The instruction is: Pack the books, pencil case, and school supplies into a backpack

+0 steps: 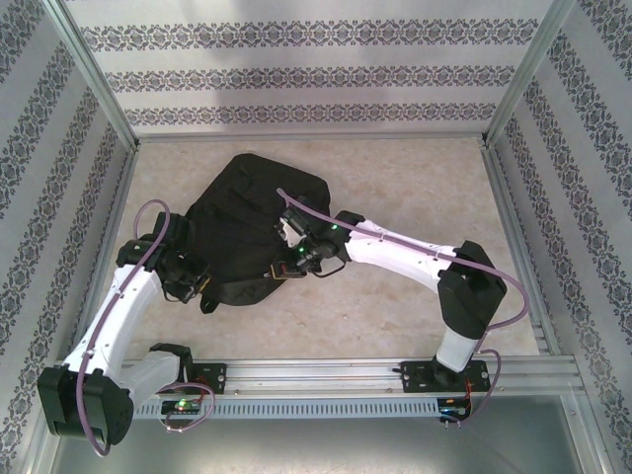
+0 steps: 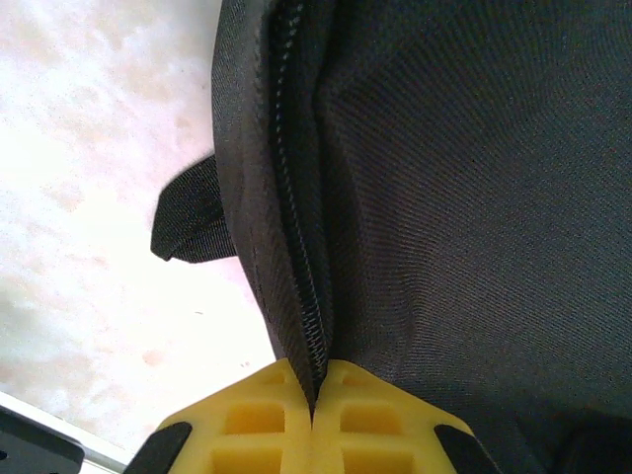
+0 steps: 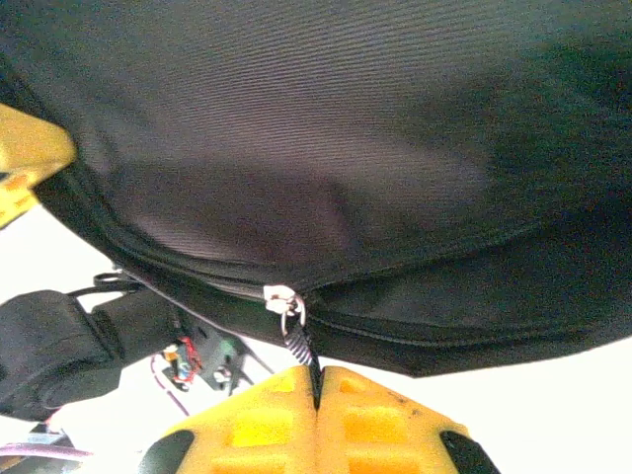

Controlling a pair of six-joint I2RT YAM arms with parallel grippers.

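— Backpack (image 1: 252, 222): where does it lie?
— On the pale marbled table (image 1: 415, 296), left of centre, a soft black heap between the 2 arms. From above, both wrists are right against its near edge, the left arm at its left side and the right arm at its right.
— What is the left gripper (image 2: 314, 380) doing?
— Its 2 yellow fingers are pressed together on the backpack's seam. The zip (image 2: 296, 197) runs down the black fabric and disappears exactly where the fingers meet. A short strap loop (image 2: 193, 212) sticks out to the left over the table.
— And the right gripper (image 3: 318, 380)?
— Also clamped tight, pinching the dark pull tab (image 3: 299, 346) that hangs from the silver slider (image 3: 281, 296). The zip line curves away from the slider to both sides.
— Is the zip closed?
— On the left wrist's stretch the teeth look joined; elsewhere I cannot tell.
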